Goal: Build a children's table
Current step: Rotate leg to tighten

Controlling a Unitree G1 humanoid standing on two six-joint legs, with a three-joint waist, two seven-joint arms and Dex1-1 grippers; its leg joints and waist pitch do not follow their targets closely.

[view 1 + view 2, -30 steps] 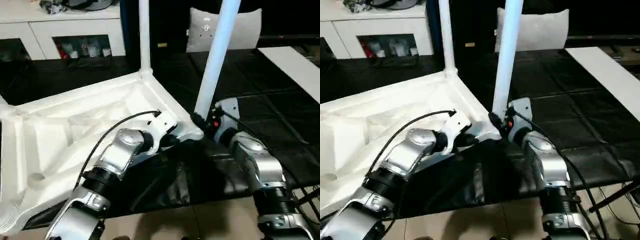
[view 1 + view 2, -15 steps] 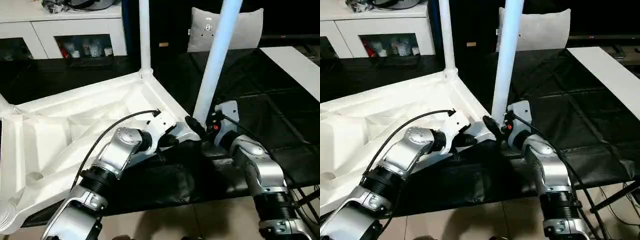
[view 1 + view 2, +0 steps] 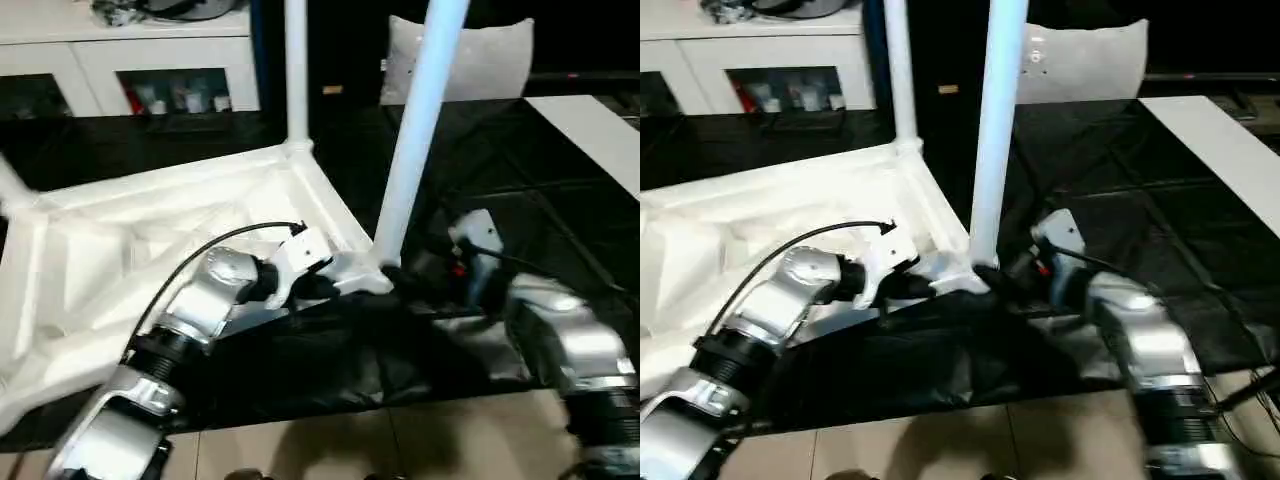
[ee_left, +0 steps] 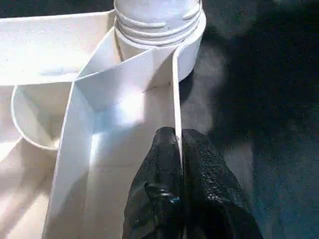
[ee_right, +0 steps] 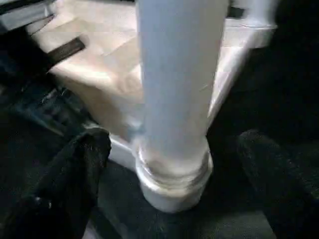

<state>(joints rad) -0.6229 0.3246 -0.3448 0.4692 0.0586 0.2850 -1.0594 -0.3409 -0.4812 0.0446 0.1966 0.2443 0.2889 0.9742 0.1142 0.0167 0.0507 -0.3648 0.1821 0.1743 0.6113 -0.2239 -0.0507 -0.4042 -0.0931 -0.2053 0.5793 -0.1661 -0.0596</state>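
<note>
The left hand is pinched shut on the thin upright rim of the table top, one black finger on each side of the wall, close to the near corner socket. The right hand is spread wide, its two black fingers standing apart on either side of the leg at its base, not touching it. That leg is a smooth white tube, standing nearly upright in the round corner socket nearest the robot, with ridged rings visible where tube meets socket. A second leg rises straight from the far corner socket. The table top lies upside down on the bench, which is covered in a black, creased sheet; the top is glossy white plastic, its underside open and divided by thin ribs into shallow angular pockets. Both forearms are rounded silver metal, and a black cable loops over the left one. Behind the near leg a pale grey cushion stands against the dark background, and a white cabinet with cluttered open shelves runs along the far left. A long white board lies at the right edge of the bench.
</note>
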